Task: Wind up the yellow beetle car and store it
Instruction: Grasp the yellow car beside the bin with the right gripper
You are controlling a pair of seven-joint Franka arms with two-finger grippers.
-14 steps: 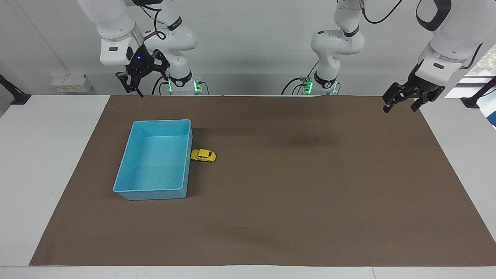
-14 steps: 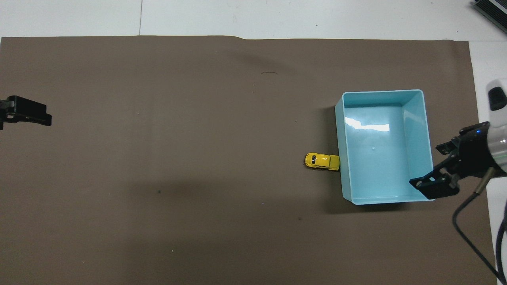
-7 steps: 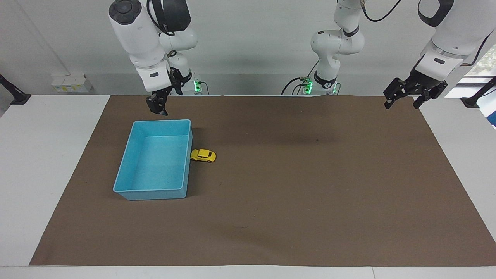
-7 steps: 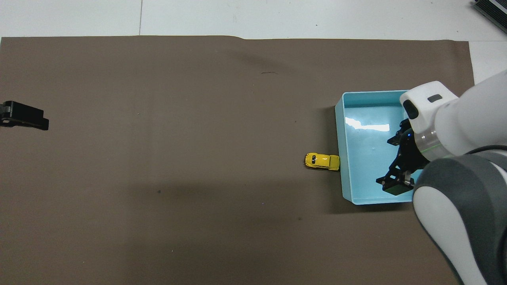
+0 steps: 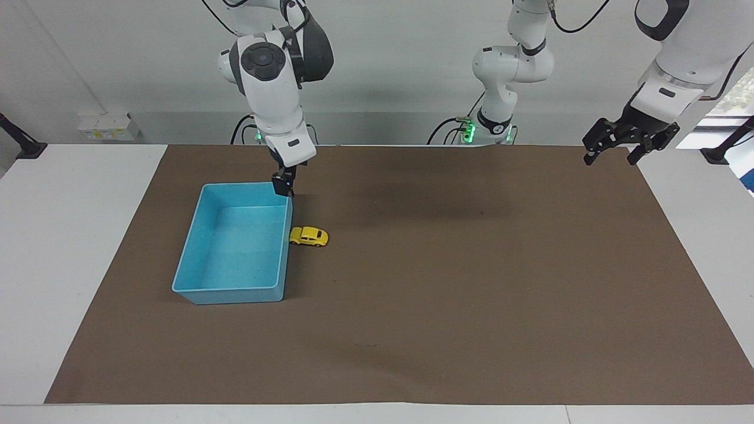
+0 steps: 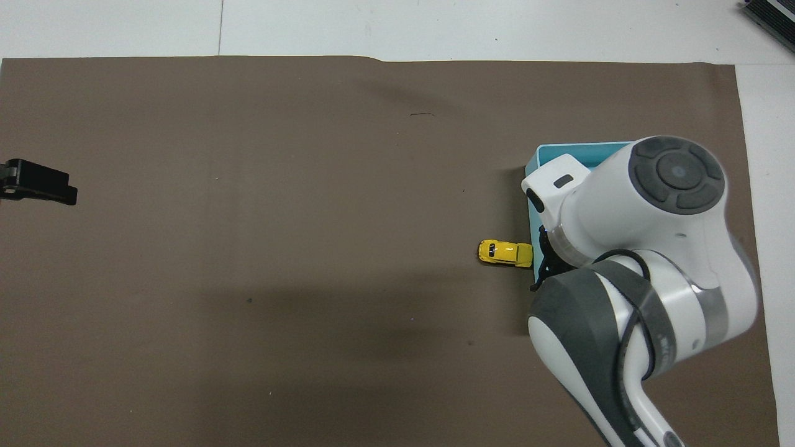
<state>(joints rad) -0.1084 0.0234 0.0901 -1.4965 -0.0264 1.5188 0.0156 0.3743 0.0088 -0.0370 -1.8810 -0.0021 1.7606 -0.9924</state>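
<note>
Apparently car lengthwise toward tray.

The yellow beetle car sits on the brown mat, toward the right arm's end, one end touching the outer wall of the light blue tray. The right arm covers most of the tray; only its corner farthest from the robots shows. The right gripper is largely hidden beneath the arm. The left gripper shows at the mat's edge at the left arm's end.
</note>
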